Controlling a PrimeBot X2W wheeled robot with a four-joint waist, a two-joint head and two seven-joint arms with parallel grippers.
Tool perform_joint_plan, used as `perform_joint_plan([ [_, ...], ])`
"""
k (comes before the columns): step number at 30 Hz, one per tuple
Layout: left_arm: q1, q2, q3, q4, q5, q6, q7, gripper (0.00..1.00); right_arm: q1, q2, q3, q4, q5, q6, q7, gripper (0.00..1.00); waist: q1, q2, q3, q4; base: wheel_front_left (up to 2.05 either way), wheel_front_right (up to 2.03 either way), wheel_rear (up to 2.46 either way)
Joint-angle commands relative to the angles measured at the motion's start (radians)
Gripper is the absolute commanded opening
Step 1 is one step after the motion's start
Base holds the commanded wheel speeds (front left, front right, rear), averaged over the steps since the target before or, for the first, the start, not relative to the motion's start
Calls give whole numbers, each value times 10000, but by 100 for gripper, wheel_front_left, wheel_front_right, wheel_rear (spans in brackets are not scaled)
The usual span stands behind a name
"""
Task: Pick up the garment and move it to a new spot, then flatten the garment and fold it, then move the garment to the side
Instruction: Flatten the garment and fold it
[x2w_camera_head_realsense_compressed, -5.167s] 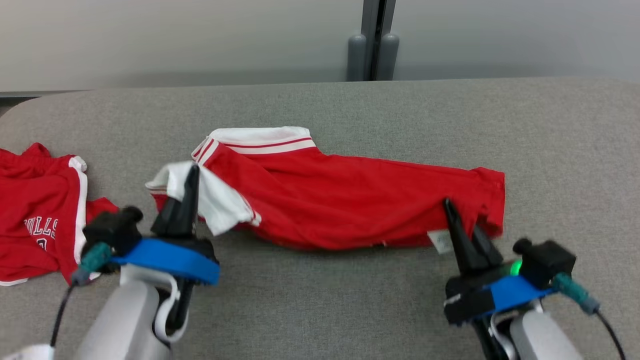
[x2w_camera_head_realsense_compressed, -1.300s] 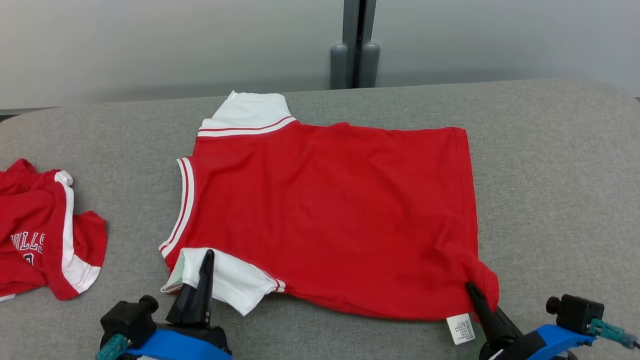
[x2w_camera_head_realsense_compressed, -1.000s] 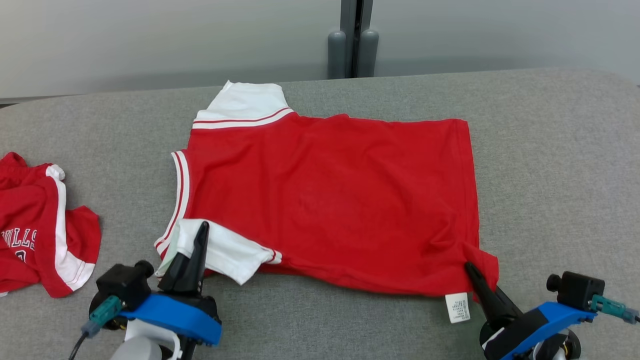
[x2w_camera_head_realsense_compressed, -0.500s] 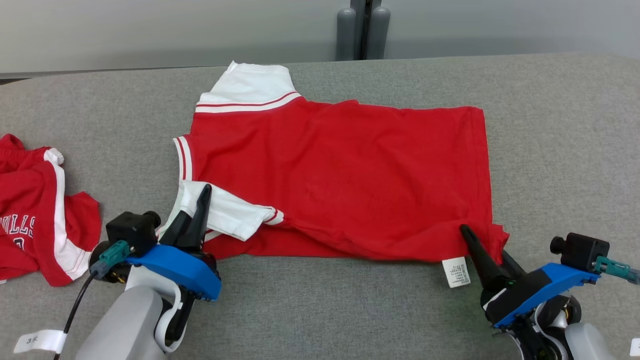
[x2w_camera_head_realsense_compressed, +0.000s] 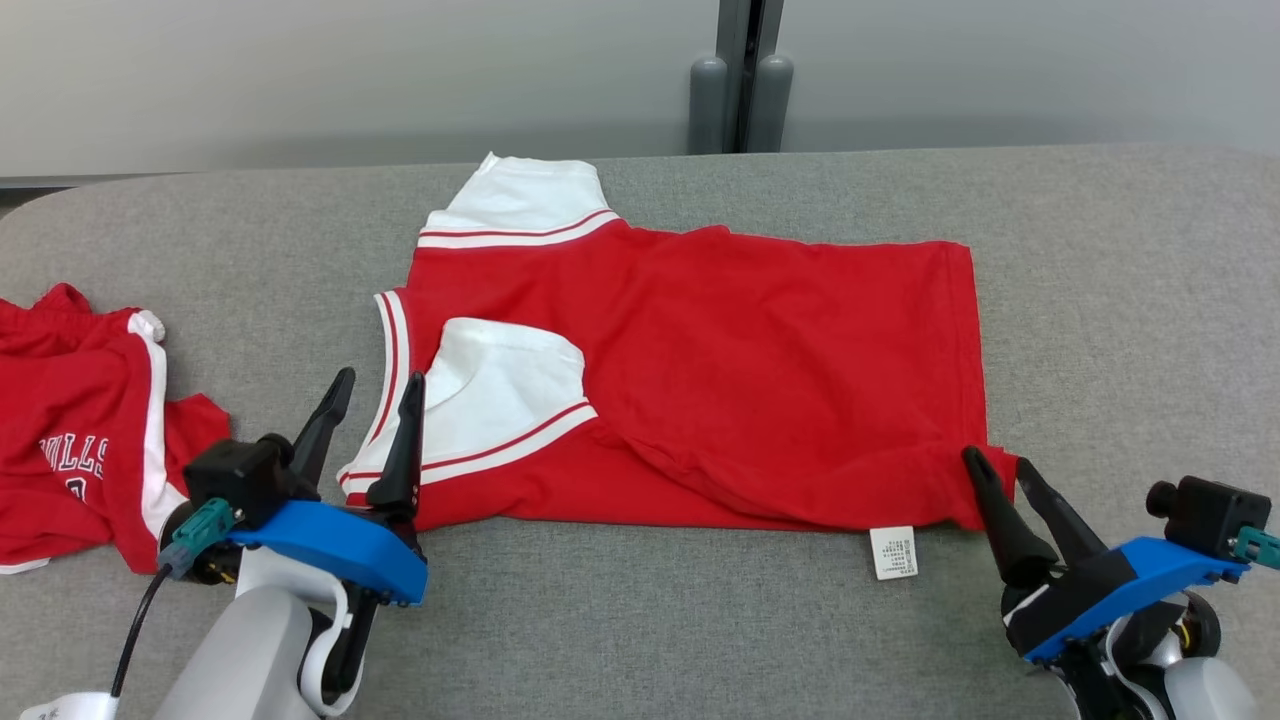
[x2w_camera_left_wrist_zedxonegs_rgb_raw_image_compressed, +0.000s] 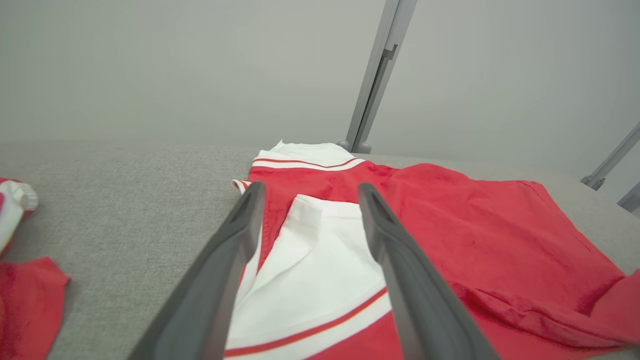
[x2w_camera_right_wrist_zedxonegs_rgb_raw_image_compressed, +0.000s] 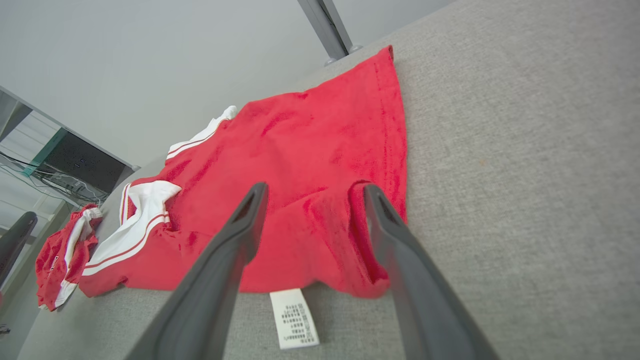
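Observation:
A red T-shirt (x2w_camera_head_realsense_compressed: 720, 360) with white striped sleeves lies spread on the grey table (x2w_camera_head_realsense_compressed: 640, 620). Its near white sleeve (x2w_camera_head_realsense_compressed: 500, 395) is folded over onto the red body. My left gripper (x2w_camera_head_realsense_compressed: 380, 385) stands open at the shirt's near left corner, one finger over the collar edge, holding nothing. In the left wrist view the open fingers (x2w_camera_left_wrist_zedxonegs_rgb_raw_image_compressed: 390, 250) frame the folded sleeve (x2w_camera_left_wrist_zedxonegs_rgb_raw_image_compressed: 320, 280). My right gripper (x2w_camera_head_realsense_compressed: 1000, 465) is open at the shirt's near right corner (x2w_camera_right_wrist_zedxonegs_rgb_raw_image_compressed: 365, 240), its fingers astride the hem. A white care label (x2w_camera_head_realsense_compressed: 892, 552) sticks out beneath the hem.
A second red garment with white trim and lettering (x2w_camera_head_realsense_compressed: 70, 440) lies crumpled at the table's left edge. Behind the table stands a grey wall with a dark post (x2w_camera_head_realsense_compressed: 740, 75). Bare grey surface lies to the right of the shirt and along the near edge.
Both grippers have opened and let go of the shirt's near corners. The near white sleeve now lies folded onto the red body. The head camera has shifted.

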Motion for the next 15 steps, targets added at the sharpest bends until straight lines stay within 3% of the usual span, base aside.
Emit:
perform_joint_plan([
  [1,116,27,92,-69,67,-12,-48,100,138,-73,-60,29,-92,5,-91,100,0,-1,-57,27,0,0,0],
  [6,839,-35,742,-422,510,-12,-47,100,456,-214,-271,59,-343,5,-392,100,0,-1,-295,55,0,0,0],
  [15,2350,-409,2458,-1918,2455,328,-48,100,1190,-251,-208,-140,-913,5,-1366,100,0,-1,-627,16,0,0,0],
])
